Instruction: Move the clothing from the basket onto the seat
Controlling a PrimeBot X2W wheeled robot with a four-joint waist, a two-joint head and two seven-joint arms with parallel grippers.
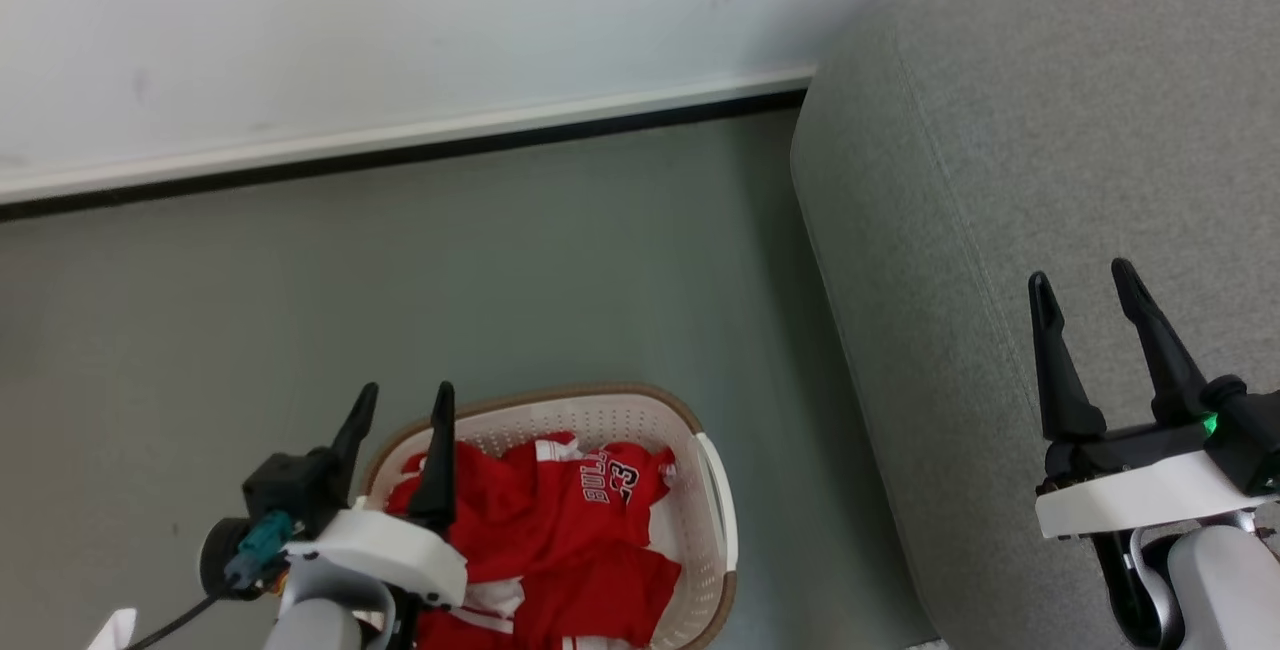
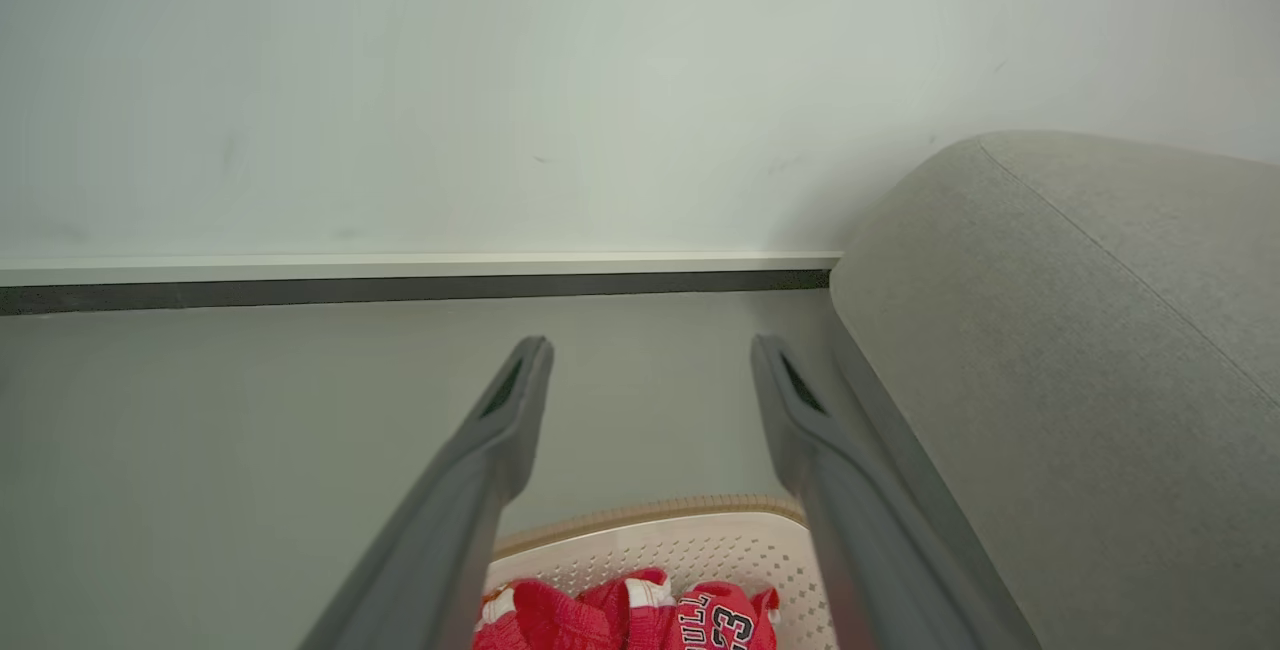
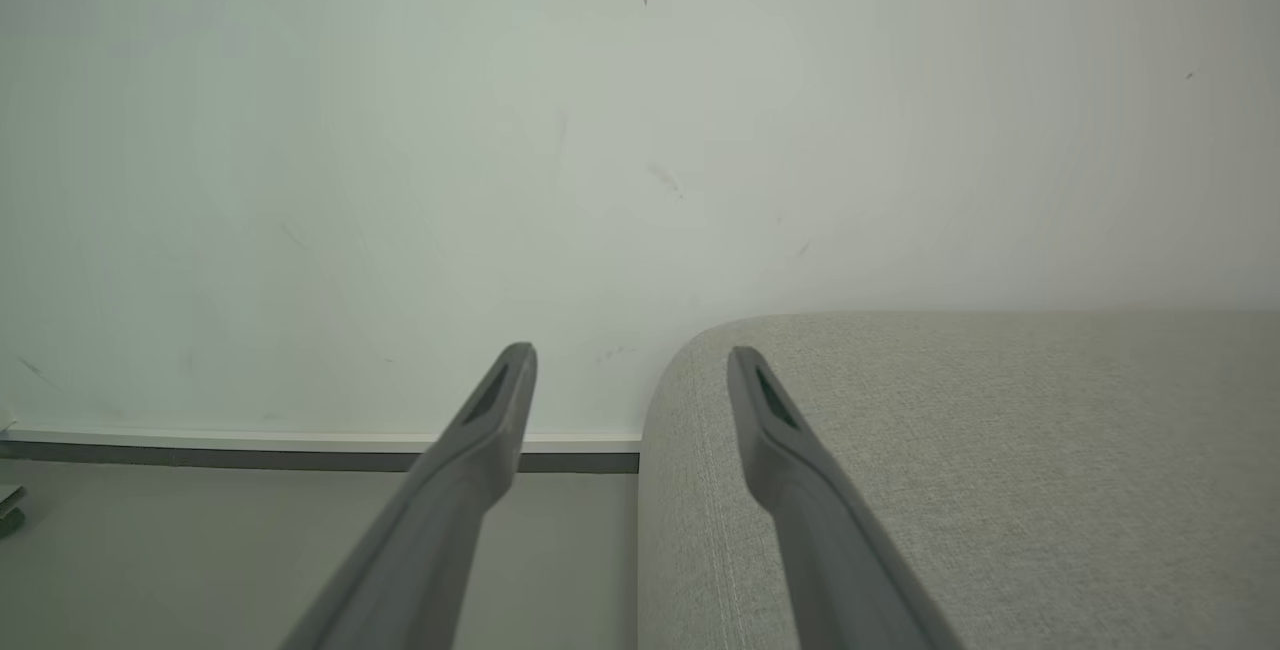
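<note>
Head view, looking forward and down. The basket (image 1: 706, 520) stands on the grey-green floor (image 1: 500, 270) at the lower middle of the frame. Its brown rim and perforated cream wall are visible, and its near end is cut off by the bottom edge. The clothing (image 1: 560, 520) lies crumpled inside the basket: red fabric with white trim, with dark lettering and the number 23 on the piece nearer the far wall of the basket. None of it lies on the seat (image 1: 1050, 130), which occupies the right side of the frame. The seat's rounded corner comes close to the wall (image 1: 400, 20) and baseboard (image 1: 450, 135), and a strip of floor separates its flank from the basket. The left gripper (image 1: 405, 392) is over the basket's left end, its two dark fingers spread apart with nothing between them. One finger overlaps the red fabric in this view, but contact cannot be judged. In the left wrist view the fingers point past the basket's far rim, with the clothing low in the frame between them. The right gripper (image 1: 1081, 275) is over the seat near its left flank, its fingers likewise parted and empty, pointing toward the wall.
</note>
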